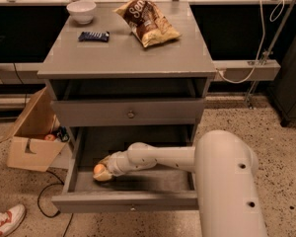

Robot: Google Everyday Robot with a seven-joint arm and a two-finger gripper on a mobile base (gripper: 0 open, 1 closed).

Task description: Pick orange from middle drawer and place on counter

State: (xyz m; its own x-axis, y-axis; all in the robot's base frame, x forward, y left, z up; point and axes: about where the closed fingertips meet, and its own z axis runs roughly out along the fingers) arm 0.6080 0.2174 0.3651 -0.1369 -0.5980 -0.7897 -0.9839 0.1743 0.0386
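The orange (97,169) lies at the left side of the open middle drawer (128,200), which is pulled out at the bottom of the grey cabinet. My gripper (103,172) reaches into the drawer from the right and is right at the orange, touching or nearly touching it. My white arm (158,158) spans the drawer, and its bulky upper part is at the right front. The counter (128,48) is the flat grey top of the cabinet, above.
On the counter are a white bowl (82,10), a dark snack bar (93,36) and a chip bag (147,21). A closed knobbed drawer (130,113) sits above the open one. A cardboard box (32,132) and a shoe (5,220) are on the floor to the left.
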